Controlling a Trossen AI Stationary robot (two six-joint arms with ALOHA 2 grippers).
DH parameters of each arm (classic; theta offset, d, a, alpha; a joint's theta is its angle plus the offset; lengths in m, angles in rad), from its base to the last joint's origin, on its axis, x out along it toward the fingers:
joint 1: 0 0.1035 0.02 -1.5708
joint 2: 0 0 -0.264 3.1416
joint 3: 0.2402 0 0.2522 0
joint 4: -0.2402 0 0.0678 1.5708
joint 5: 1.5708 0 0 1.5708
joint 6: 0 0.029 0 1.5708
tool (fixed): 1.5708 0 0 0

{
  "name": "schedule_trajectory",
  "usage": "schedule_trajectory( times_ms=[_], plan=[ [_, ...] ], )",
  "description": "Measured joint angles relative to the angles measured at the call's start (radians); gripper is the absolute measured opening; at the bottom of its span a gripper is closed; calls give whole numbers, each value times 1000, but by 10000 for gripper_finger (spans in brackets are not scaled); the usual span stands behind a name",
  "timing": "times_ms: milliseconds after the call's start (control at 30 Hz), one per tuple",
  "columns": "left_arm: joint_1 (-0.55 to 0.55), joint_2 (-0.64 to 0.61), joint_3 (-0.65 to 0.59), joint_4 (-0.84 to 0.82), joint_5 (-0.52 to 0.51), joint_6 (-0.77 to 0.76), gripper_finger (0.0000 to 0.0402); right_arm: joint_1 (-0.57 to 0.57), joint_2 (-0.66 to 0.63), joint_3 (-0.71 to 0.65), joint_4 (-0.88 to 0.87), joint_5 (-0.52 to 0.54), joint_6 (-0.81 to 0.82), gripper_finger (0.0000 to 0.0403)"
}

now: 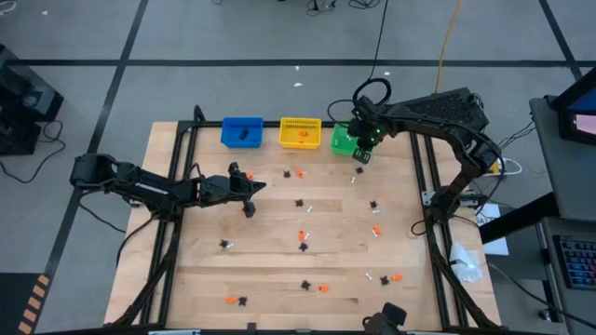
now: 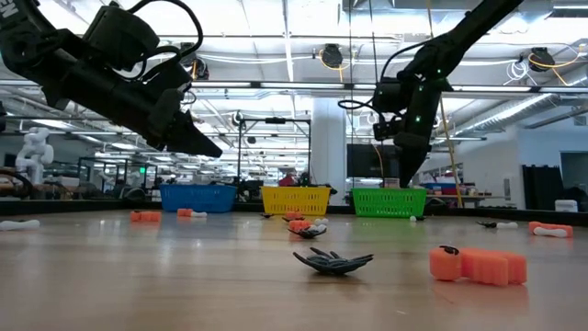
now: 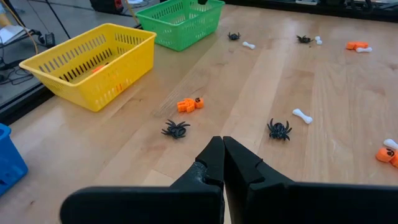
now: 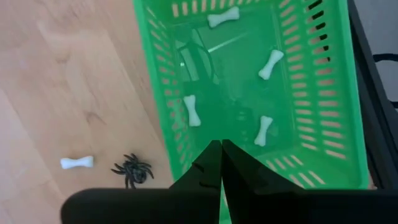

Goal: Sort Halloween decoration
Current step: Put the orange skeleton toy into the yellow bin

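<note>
Trinkets (image 3: 278, 129) of black spidery, orange and white bone-shaped plastic lie scattered over the desk (image 1: 279, 270), beneath the left gripper (image 3: 222, 149) with fingers pressed together, then 3 bins, where the right gripper (image 4: 221, 152), fingers likewise together, hangs over the green bin (image 4: 323, 93) holding 4 white bones (image 4: 191, 111).

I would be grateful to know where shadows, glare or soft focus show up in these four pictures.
Low view: bright ceiling strip lights behind the arms, the nearest orange trinket looks soft. Right wrist view: the shut right gripper darkens the floor of the green bin. Left wrist view: even light, small shadows under the black spider. High view: no glare on the table.
</note>
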Motion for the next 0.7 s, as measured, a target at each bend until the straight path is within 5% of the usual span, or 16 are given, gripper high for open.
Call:
schedule_trajectory(
  times_ms=[300, 600, 700],
  plan=[
    [0, 0, 0, 0, 0, 0, 0, 75, -64, 0, -47, -140, 11, 0],
    [0, 0, 0, 0, 0, 0, 0, 135, -63, -119, 67, -129, 39, 0],
    [0, 0, 0, 0, 0, 0, 0, 118, -63, -139, 90, -51, 47, 0]
  ],
)
